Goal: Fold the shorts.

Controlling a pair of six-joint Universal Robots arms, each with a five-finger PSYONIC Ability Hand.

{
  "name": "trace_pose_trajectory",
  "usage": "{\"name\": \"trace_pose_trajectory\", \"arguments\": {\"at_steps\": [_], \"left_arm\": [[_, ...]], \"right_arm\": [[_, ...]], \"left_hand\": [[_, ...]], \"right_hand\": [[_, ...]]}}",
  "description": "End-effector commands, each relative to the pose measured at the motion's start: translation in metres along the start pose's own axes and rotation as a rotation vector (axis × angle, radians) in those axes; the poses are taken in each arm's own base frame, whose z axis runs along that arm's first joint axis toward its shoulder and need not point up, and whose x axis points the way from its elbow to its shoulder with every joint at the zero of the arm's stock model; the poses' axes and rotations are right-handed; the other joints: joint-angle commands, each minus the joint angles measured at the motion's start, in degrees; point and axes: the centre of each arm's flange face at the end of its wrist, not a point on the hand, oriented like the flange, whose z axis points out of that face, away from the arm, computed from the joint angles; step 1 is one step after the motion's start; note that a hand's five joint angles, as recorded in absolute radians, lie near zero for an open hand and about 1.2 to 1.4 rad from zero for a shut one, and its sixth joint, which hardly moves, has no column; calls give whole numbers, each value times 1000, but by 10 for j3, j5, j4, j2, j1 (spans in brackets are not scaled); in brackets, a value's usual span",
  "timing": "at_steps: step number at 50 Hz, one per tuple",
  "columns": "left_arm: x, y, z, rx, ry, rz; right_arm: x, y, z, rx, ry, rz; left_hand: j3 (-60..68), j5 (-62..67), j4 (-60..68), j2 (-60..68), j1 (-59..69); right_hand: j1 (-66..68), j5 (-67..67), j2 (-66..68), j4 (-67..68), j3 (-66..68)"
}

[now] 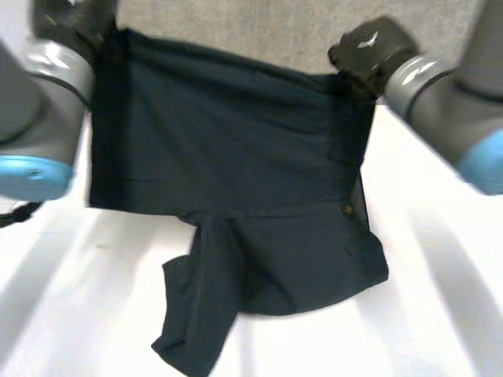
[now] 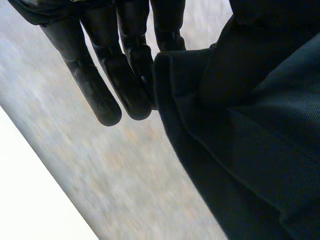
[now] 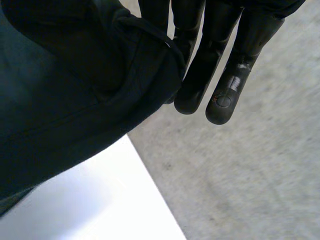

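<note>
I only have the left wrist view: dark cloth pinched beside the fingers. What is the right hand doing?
Observer: The right hand pinches the shorts too, at the opposite corner of the top edge.
Operator: How does the cloth lie between the two?
Observer: It stretches wide from your left hand to the right one, and its lower part rests on the white table.
Operator: Are both legs flat?
Observer: No. One leg is bunched into a narrow twisted strip; the other leg lies broader.
</note>
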Motion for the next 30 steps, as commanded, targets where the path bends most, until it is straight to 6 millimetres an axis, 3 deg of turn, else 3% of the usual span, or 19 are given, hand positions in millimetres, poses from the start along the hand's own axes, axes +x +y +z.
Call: {"name": "trace_pose_trajectory", "arguments": {"at_steps": [1,3,4,6,7,8,14,16,18,20,26,27,30], "left_arm": [[40,98,61,11,-22,19],[47,110,68,43,-32,21],[52,118,74,86,-44,17],[58,124,76,126,-48,10],[62,124,77,148,-49,7],[67,125,77,183,-49,3],[78,124,70,218,-42,-8],[81,125,62,197,-26,-6],[78,112,58,200,-24,-9],[71,97,45,182,-12,-5],[60,88,0,42,89,21],[61,90,-17,-28,158,29],[64,96,-45,-150,285,36]], "right_arm": [[-34,67,93,95,134,-15],[-45,83,112,163,180,-46],[-51,91,117,173,187,-67],[-58,102,124,189,205,-103],[-66,114,129,184,203,-144],[-70,119,130,175,195,-159],[-76,124,121,120,153,-187],[-67,114,109,102,141,-166],[-59,104,100,96,137,-141],[-48,95,83,75,120,-99],[-35,90,29,-64,-42,-34],[-37,91,22,-90,-76,-26],[-51,101,-7,-194,-223,18]], "left_hand": [[117,143,113,113,145],[117,143,113,113,145],[32,59,28,29,61],[-275,-248,-279,-278,-246],[-432,-405,-435,-435,-403],[-583,-557,-587,-587,-555],[-583,-557,-587,-587,-555],[-583,-557,-587,-587,-555],[-583,-557,-587,-587,-555],[-583,-557,-587,-587,-555],[-571,-544,-575,-575,-543],[-558,-531,-561,-561,-529],[-543,-516,-546,-546,-514]], "right_hand": [[239,124,128,116,125],[239,124,128,116,125],[236,121,126,114,122],[-72,-187,-182,-194,-186],[-461,-576,-572,-584,-575],[-461,-576,-572,-584,-575],[-461,-576,-572,-584,-575],[-461,-576,-572,-584,-575],[-461,-576,-572,-584,-575],[-461,-576,-572,-584,-575],[-461,-576,-572,-584,-575],[-461,-576,-572,-584,-575],[-461,-576,-572,-584,-575]]}}
